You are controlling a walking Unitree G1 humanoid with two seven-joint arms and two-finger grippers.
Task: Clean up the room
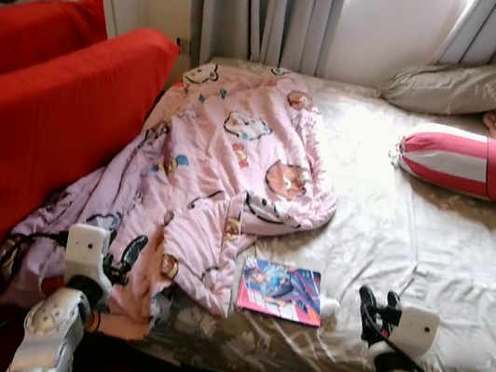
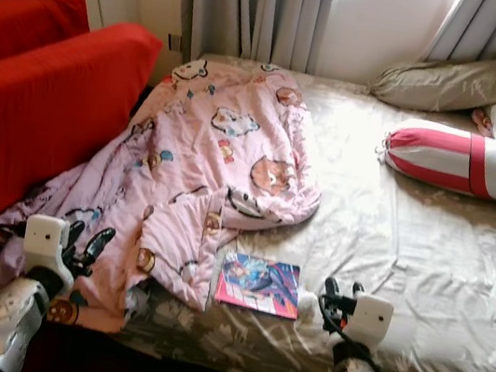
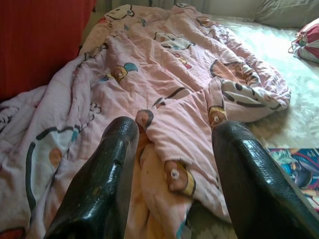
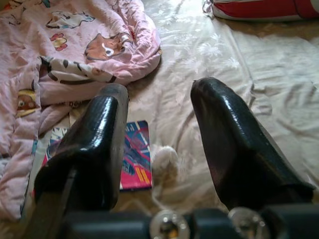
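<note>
Rumpled bedding fills the bed (image 1: 460,276): at its near edge both the left gripper (image 1: 128,255) and right gripper (image 1: 372,311) hover with fingers spread, empty. Between them lies a thin, stiff book (image 1: 280,291); farther left sprawls the soft, light pink quilt (image 1: 223,163), probably best pinched at a fold.

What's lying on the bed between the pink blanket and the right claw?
A colourful book and a small white fluffy thing beside it, seen in both eye views and the right wrist view.
</note>
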